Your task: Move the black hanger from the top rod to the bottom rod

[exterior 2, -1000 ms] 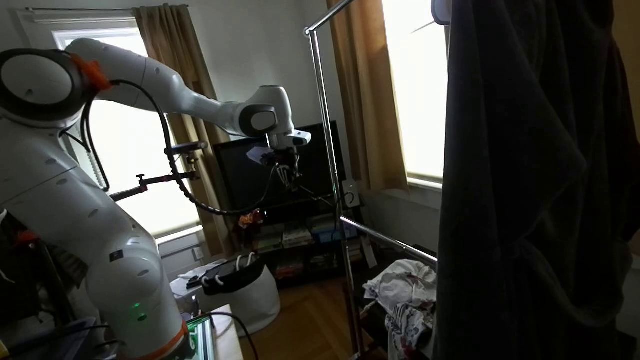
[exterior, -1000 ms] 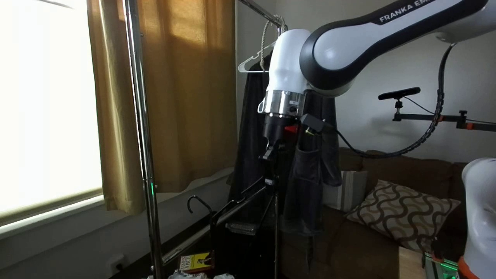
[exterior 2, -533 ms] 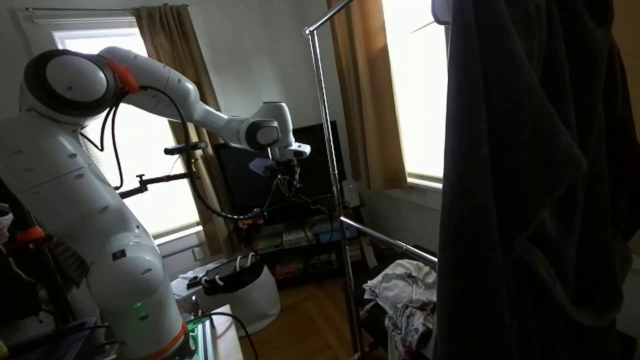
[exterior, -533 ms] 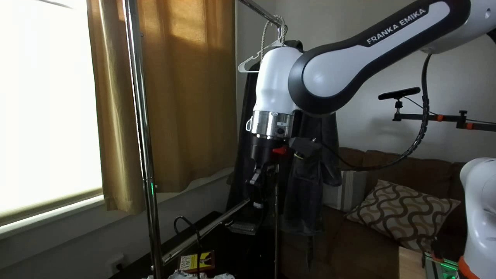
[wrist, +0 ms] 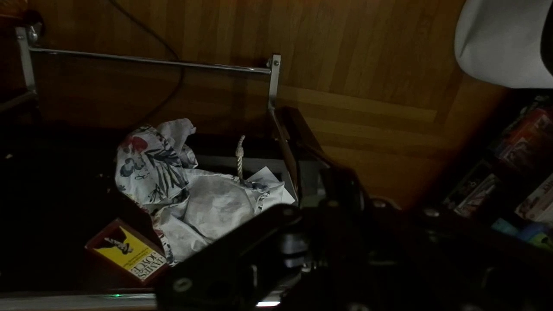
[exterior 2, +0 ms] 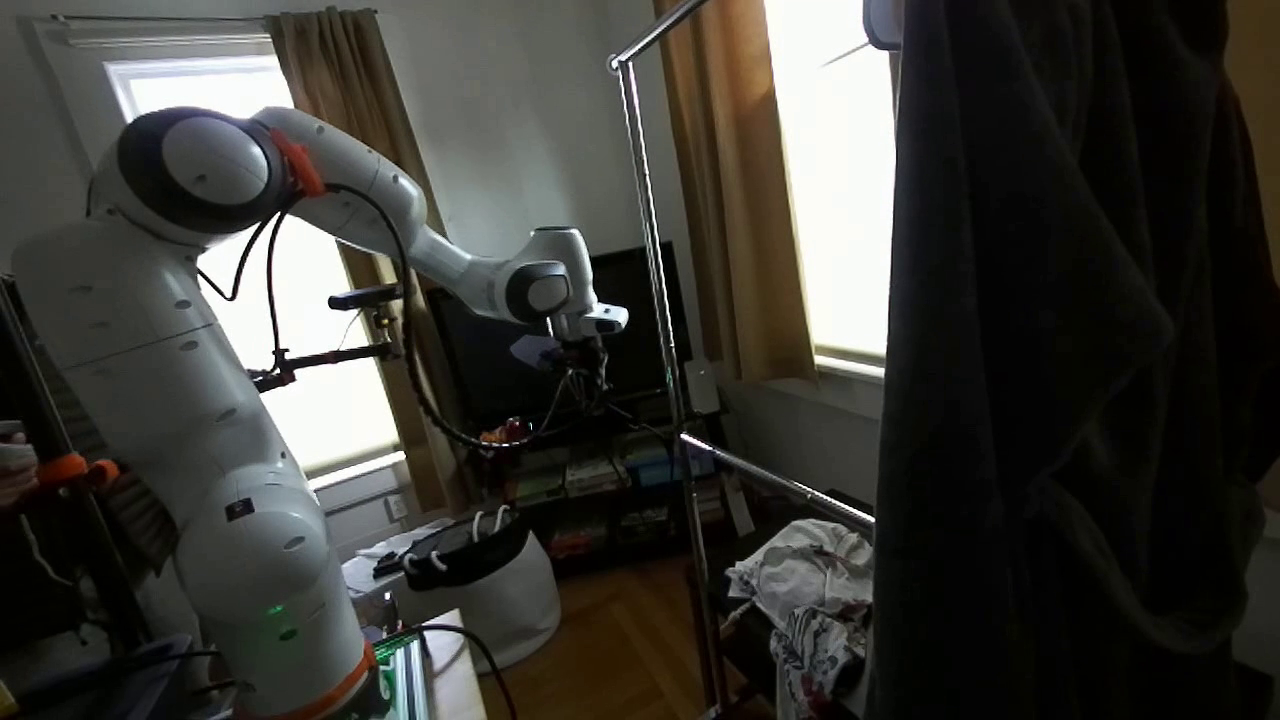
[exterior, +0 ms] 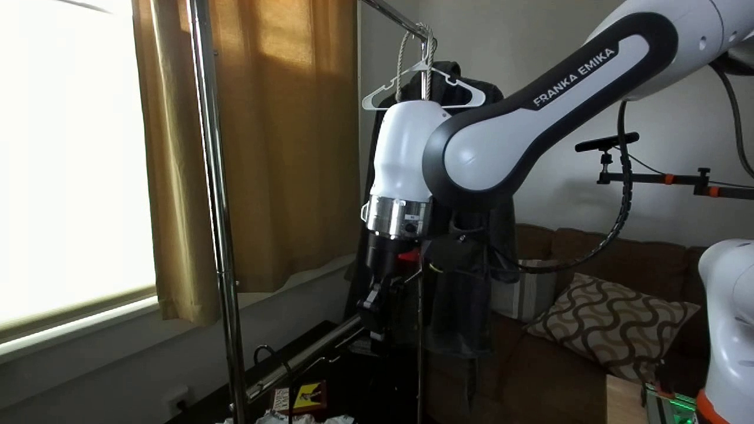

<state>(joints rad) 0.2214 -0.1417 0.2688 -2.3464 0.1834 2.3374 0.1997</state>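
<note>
Black hanger [exterior: 288,369]: its hook crosses the line of the bottom rod [exterior 2: 780,482] in an exterior view; whether the two touch cannot be told. Behind the hook, the gripper [exterior: 377,340] is clamped on the hanger's body, the contact lying in shadow. Change: over the last second, gripper and hook have dropped, bringing the hook from above the rod to rod level. Meaning: the transfer is probably at the seating step. Verify that the hook straddles the rod before release; otherwise the hanger may fall. Farther back: the top rod [exterior: 396,17], a white hanger [exterior: 474,91] below it, and a brown couch [exterior: 648,259].
</note>
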